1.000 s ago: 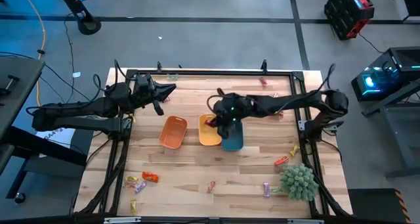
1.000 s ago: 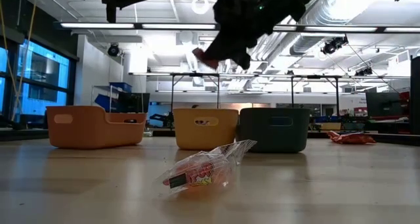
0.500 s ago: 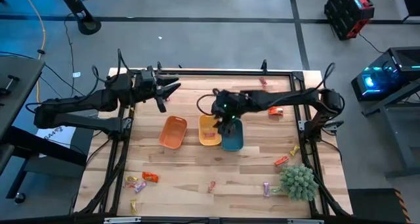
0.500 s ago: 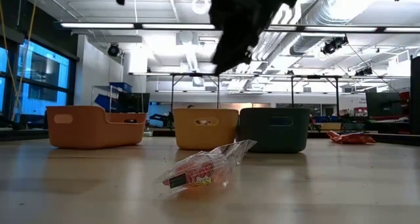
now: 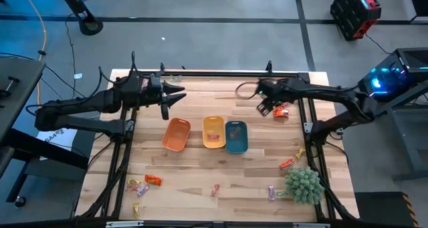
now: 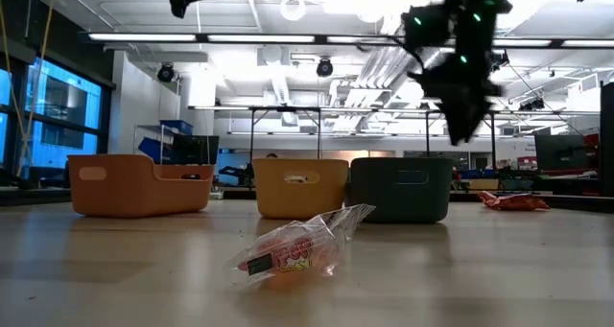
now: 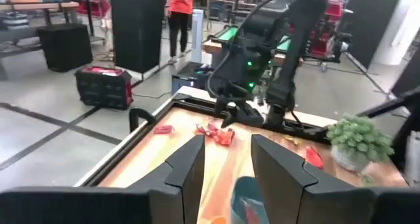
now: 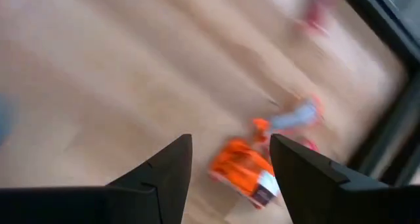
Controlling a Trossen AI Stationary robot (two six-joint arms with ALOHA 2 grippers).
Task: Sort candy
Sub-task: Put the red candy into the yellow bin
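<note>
Candy lies scattered on the wooden table: an orange-wrapped piece (image 5: 281, 111) at the far right, more along the near edge (image 5: 152, 180) (image 5: 215, 190) (image 5: 271, 192), and one close to the low camera (image 6: 297, 250). My right gripper (image 5: 264, 109) hangs open just left of the orange piece. In the right wrist view its fingers (image 8: 231, 140) straddle that piece (image 8: 239, 165) from above without touching it. My left gripper (image 5: 175, 94) hovers open and empty at the far left, above the table; its wrist view (image 7: 226, 142) looks level across to the right arm.
Three oblong trays stand mid-table: orange (image 5: 176, 134), yellow (image 5: 214, 132) with something small inside, teal (image 5: 236, 136). A spiky green plant ball (image 5: 304, 184) sits at the near right corner. More sweets lie at the right edge (image 5: 287, 163) and the far rail (image 5: 269, 83).
My right gripper has opened above the yellow tray and let go of a red sweet. It then swung fast toward the table's far right and tipped downward over the orange piece. My left gripper has opened at the far left.
</note>
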